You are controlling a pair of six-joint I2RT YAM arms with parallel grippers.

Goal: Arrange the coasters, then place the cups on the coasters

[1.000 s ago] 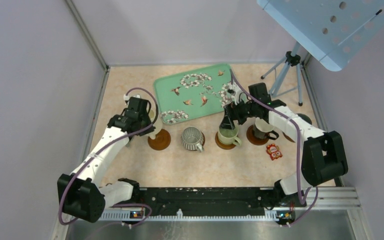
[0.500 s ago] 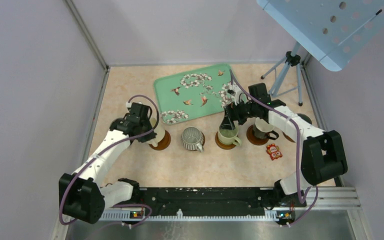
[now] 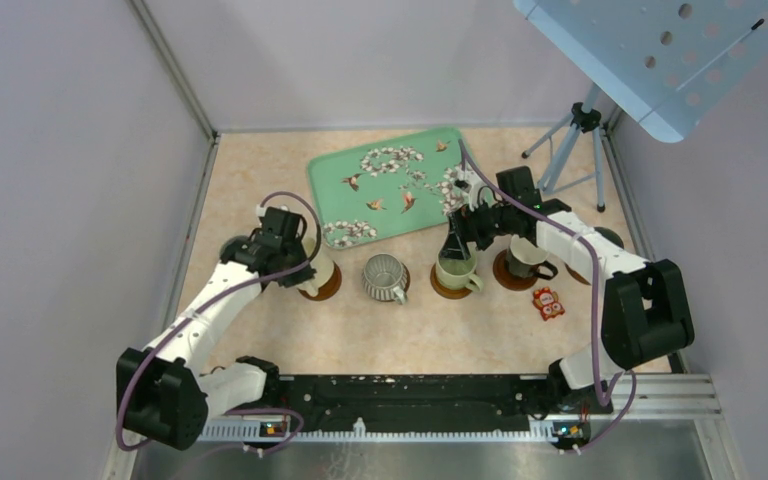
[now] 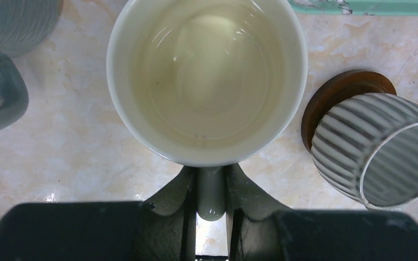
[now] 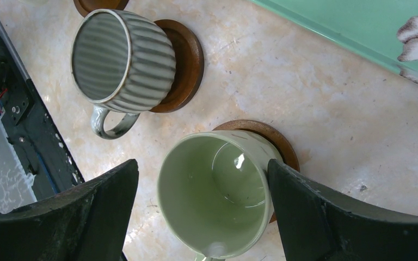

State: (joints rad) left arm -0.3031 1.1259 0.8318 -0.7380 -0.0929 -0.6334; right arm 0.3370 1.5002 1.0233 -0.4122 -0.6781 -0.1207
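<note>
**A:** Any writing you can read from where you're standing?

**B:** Only the red trinket (image 3: pixel 548 302) carries print, at the 4 o'clock side of the worktop (image 3: pixel 260 180), and it's too small to read. The floral tray (image 3: pixel 390 185) at 12 o'clock shows blossoms and birds.

**A:** And the left claw?

**B:** The left claw (image 4: pixel 211 187) is pinched tight on the handle of the cream mug (image 4: pixel 207 76), with the bowl at the claw's 12 o'clock. From overhead that mug is over a brown coaster (image 3: pixel 330 288) at the 9 o'clock end of the row. I can't tell whether it rests on it.

**A:** What's beside it?

**B:** The ribbed mug (image 4: pixel 370 152) is at its 4 o'clock, near but apart, on another coaster (image 4: pixel 326 103). A grey mug (image 4: pixel 16 22) is at 10 o'clock.

**A:** The right side?

**B:** The right claw (image 5: pixel 201 166) is spread wide and grips nothing. Its fingers flank the green mug (image 5: pixel 217 206) at 9 and 3 o'clock, and there's a gap at the 9 o'clock finger. That mug stands upright on a third coaster (image 5: pixel 283 147), just right of the ribbed one.
</note>
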